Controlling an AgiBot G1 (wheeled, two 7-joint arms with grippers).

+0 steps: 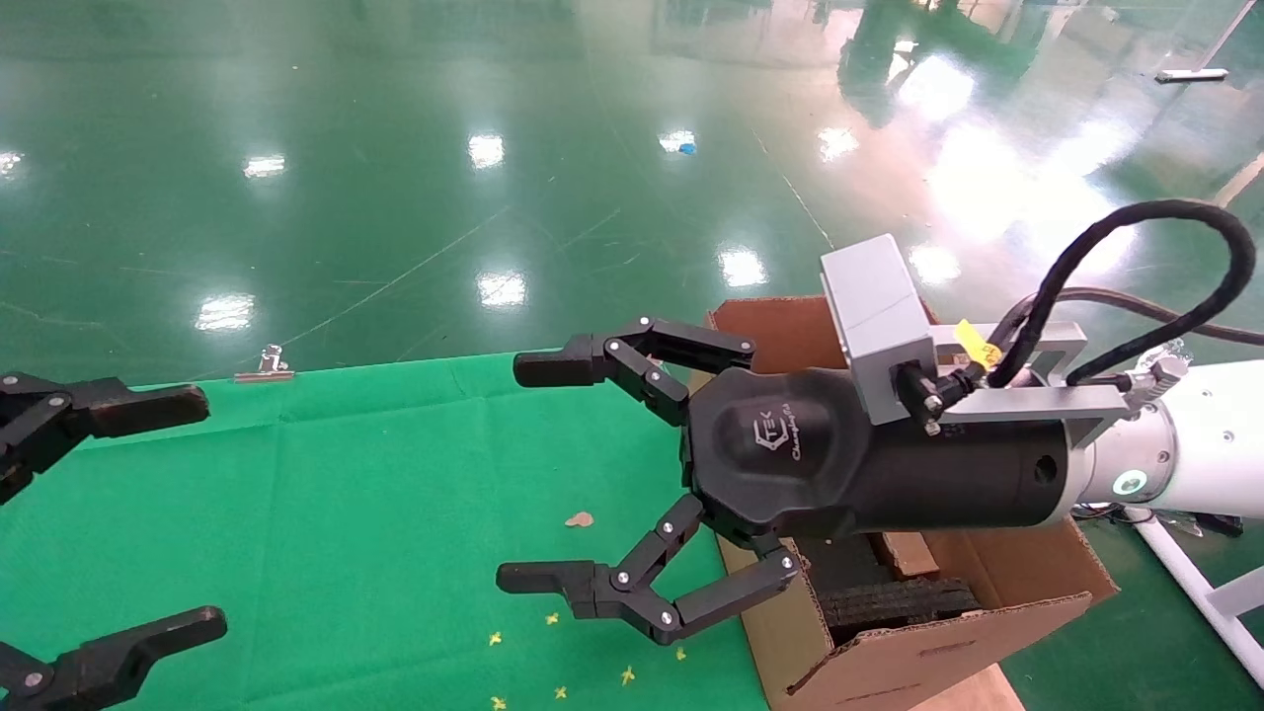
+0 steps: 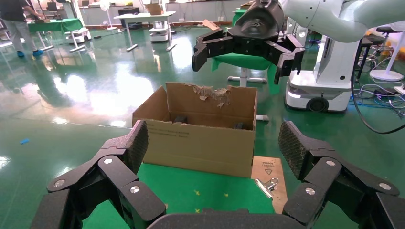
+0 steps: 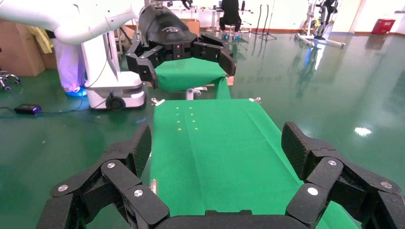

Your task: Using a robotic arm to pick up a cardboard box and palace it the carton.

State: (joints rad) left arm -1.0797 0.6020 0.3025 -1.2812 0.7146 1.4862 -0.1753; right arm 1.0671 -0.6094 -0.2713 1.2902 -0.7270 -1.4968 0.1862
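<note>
The robotic arm, my right one (image 1: 1185, 444), is white with a green ring light. Its black gripper (image 1: 528, 472) is open and empty, hovering over the right edge of the green cloth, with its body above the carton (image 1: 889, 662). The carton stands open at the table's right end, with a ragged flap edge (image 2: 212, 93) and black foam (image 1: 899, 602) inside. A brown piece (image 1: 904, 553) lies inside it under the gripper; I cannot tell whether it is the small cardboard box. My left gripper (image 1: 197, 513) is open and empty at the far left. The right wrist view shows only bare cloth between the jaws.
Green cloth (image 1: 346, 494) covers the table, with yellow marks and a small brown scrap (image 1: 579, 519). A binder clip (image 1: 265, 365) sits on the far edge, another (image 2: 267, 183) on the board by the carton. Shiny green floor lies all around.
</note>
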